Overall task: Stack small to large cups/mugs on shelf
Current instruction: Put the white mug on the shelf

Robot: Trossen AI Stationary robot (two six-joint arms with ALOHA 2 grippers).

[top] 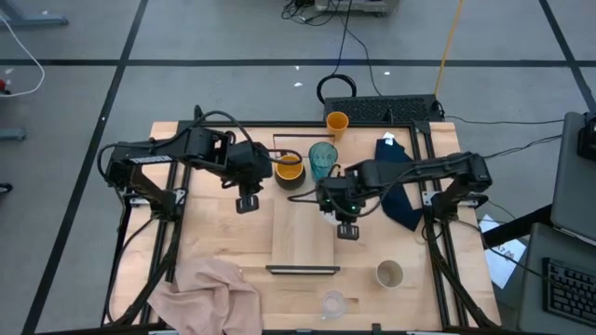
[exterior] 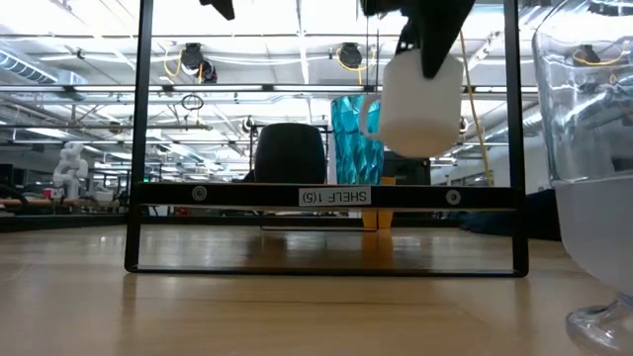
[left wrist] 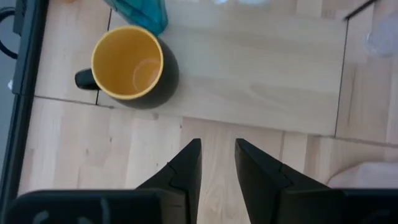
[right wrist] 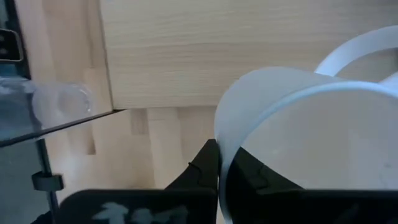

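Tiny clear glass [top: 334, 303] nearest me at desk [top: 214, 233] edge, empty, fragile, I'd pinch rim. Beige cup [top: 389, 274] beside, empty. Right pincer [right wrist: 219, 168] pinching white mug [exterior: 420, 101] wall at rim, aloft over shelf [top: 303, 223]; stiff, slick, moderately heavy, I judge. Left pincer [left wrist: 217, 165] slightly spread, empty, beside dark mug [left wrist: 129, 65]. Teal tumbler [top: 323, 158] behind; orange cup [top: 337, 123] farthest.

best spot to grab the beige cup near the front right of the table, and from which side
Take the beige cup by its rim, coming straight down from above: it stands upright, mouth open, and shows no handle, so one finger inside and one outside the wall fits. The right gripper grips the white mug that same way now. The table around it looks free for a descent.
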